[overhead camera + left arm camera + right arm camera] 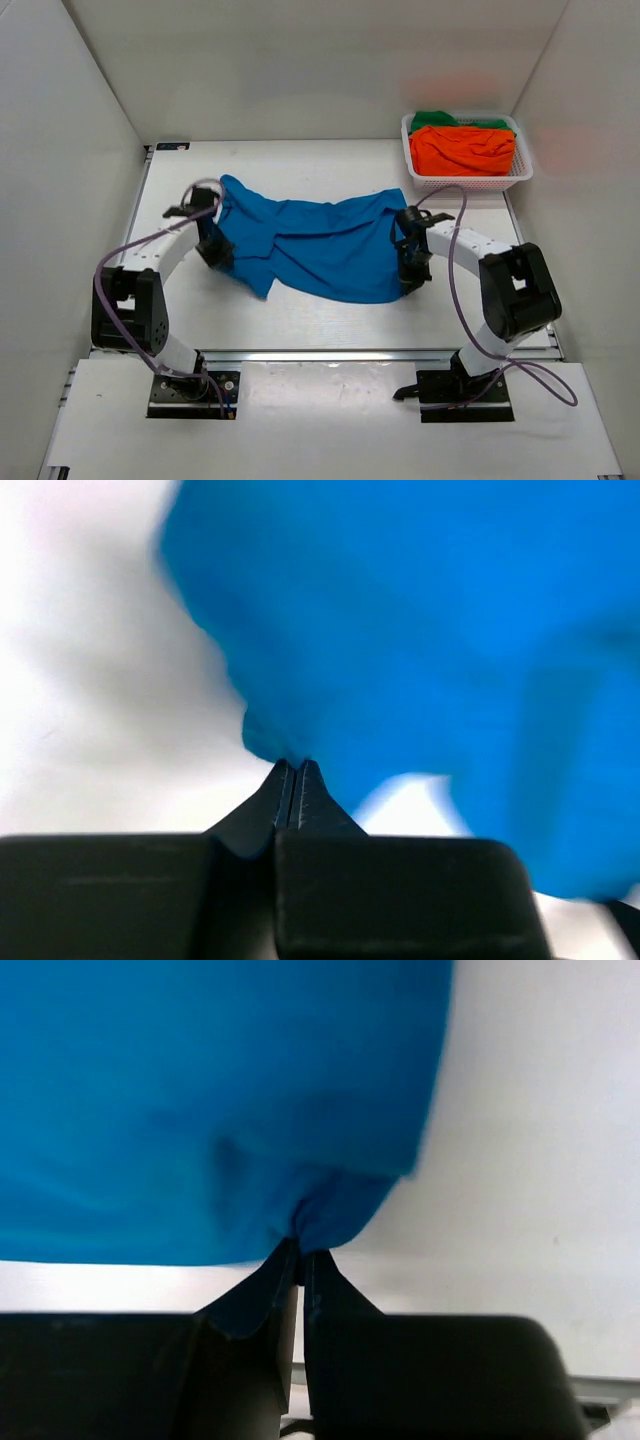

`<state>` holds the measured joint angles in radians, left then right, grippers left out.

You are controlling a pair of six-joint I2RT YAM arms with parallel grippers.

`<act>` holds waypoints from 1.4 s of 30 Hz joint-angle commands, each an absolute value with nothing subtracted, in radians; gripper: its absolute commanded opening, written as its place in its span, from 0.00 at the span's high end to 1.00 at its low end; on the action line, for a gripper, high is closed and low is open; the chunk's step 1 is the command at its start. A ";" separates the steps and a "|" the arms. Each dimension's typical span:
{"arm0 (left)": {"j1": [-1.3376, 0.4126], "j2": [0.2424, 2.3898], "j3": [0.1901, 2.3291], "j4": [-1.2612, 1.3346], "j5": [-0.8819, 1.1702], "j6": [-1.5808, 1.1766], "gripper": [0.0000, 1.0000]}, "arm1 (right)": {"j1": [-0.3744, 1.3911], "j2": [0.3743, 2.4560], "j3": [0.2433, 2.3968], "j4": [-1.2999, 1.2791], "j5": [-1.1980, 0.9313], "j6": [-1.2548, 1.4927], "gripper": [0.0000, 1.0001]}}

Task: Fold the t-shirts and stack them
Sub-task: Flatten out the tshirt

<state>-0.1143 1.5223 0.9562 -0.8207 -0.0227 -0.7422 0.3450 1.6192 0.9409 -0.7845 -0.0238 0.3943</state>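
The bright blue t-shirt lies rumpled across the middle of the white table. My left gripper is shut on the shirt's left edge; in the left wrist view the closed gripper pinches the blue cloth. My right gripper is shut on the shirt's right edge; in the right wrist view the gripper pinches a bunched corner of blue cloth. The orange t-shirt and the green t-shirt lie in the basket at the back right.
The white mesh basket stands at the back right corner of the table. White walls enclose the table on three sides. A metal rail runs along the near edge by the arm bases.
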 commanded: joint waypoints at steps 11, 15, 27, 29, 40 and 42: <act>-0.014 1.897 2.581 -1.054 0.063 -0.856 1.00 | 0.221 1.818 2.130 -1.003 -0.265 0.344 1.00; -0.046 1.635 2.191 -0.806 0.022 -0.796 1.00 | 0.186 1.833 2.324 -1.042 -0.281 0.287 1.00; -0.144 1.030 1.819 -0.736 -0.130 -0.657 1.00 | 0.291 1.143 1.637 -0.767 -0.170 0.227 1.00; -0.146 0.994 1.882 -0.779 -0.147 -0.641 1.00 | 0.287 1.073 1.599 -0.750 -0.175 0.247 1.00; -0.189 1.025 1.815 -0.703 -0.240 -0.588 1.00 | 0.182 1.178 1.669 -0.681 -0.319 0.199 1.00; -0.164 1.070 1.758 -0.663 -0.229 -0.572 1.00 | 0.181 1.230 1.661 -0.652 -0.318 0.187 1.00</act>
